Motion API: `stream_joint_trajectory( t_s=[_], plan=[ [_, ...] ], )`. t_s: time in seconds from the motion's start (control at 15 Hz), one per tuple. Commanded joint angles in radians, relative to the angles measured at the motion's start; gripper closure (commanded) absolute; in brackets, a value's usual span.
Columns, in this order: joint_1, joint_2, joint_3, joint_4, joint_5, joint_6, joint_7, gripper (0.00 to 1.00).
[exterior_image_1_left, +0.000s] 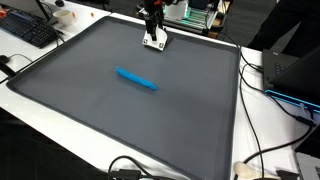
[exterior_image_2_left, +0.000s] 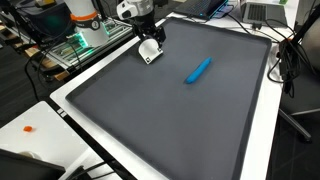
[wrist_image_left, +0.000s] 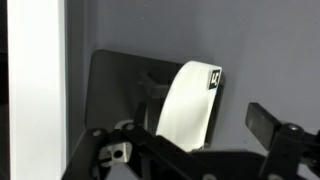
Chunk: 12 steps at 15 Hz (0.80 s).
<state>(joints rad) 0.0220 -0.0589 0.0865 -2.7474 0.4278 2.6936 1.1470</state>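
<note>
Hanging low near one edge of the grey mat (exterior_image_1_left: 90, 110), the claw (exterior_image_1_left: 154, 37) is seen with its jaws spread and nothing clamped. A white block (wrist_image_left: 190, 105) is below them, resting on the mat, apparently lined up for a grip across its width. In the wrist view its long axis is tilted slightly rightward, with the tagged end pointed away from the camera. A blue pen (exterior_image_1_left: 136, 79) is seen well apart, mid-mat.

Lab or office workbench. Black computer keyboard (exterior_image_1_left: 28, 30) sits at a far corner of the white table (exterior_image_1_left: 290, 130), and black cables (exterior_image_1_left: 262, 150) trail along one edge. Open grey laptop (exterior_image_2_left: 262, 12) and green-lit electronics box (exterior_image_2_left: 85, 42) sit beyond the far edges.
</note>
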Motion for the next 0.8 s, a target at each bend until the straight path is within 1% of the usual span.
stream_joint_trajectory(
  t_s=[0.0, 0.07, 0.2, 0.27, 0.4, 0.47, 0.53, 0.67, 0.73],
  plan=[
    [0.004, 0.023, -0.004, 0.001, -0.075, 0.041, 0.067, 0.0],
    [0.005, 0.024, -0.004, 0.001, -0.083, 0.044, 0.071, 0.03],
    [0.005, 0.029, -0.005, 0.001, -0.116, 0.053, 0.1, 0.28],
    [0.005, 0.029, -0.005, 0.001, -0.128, 0.055, 0.11, 0.33],
    [0.005, 0.028, -0.005, 0.001, -0.143, 0.056, 0.127, 0.49],
    [0.006, 0.027, -0.006, 0.001, -0.146, 0.056, 0.133, 0.54],
    [0.006, 0.027, -0.006, 0.002, -0.147, 0.057, 0.135, 0.61],
    [0.007, 0.026, -0.006, 0.002, -0.143, 0.058, 0.141, 0.77],
    [0.007, 0.025, -0.006, 0.003, -0.134, 0.06, 0.14, 0.87]
  ],
)
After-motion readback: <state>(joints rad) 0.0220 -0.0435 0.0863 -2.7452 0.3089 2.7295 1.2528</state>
